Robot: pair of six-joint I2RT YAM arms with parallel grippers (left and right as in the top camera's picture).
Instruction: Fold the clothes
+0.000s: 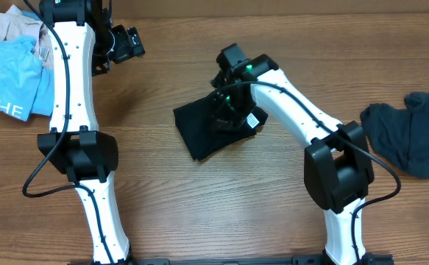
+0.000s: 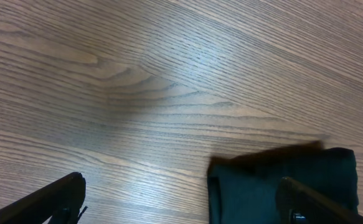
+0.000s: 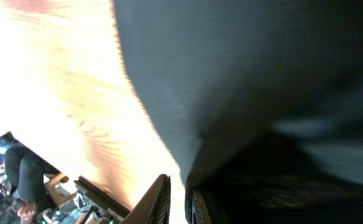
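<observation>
A black garment (image 1: 203, 129) lies partly folded in the middle of the table, with a white label (image 1: 252, 119) showing at its right edge. My right gripper (image 1: 225, 99) is held above its upper part. In the right wrist view the fingers (image 3: 178, 186) are almost closed, with the black cloth (image 3: 243, 93) draped at their tips and filling the middle and right of the frame. My left gripper (image 1: 129, 43) is open and empty above bare table at the back left. Its fingers (image 2: 181, 208) stand wide apart, with a corner of the black garment (image 2: 262, 186) between and beyond them.
A crumpled dark blue-grey garment (image 1: 409, 132) lies at the right edge. A light blue T-shirt (image 1: 8, 77) and a beige garment (image 1: 12, 26) are piled at the back left corner. Bare wooden table (image 1: 221, 206) lies in front of the black garment.
</observation>
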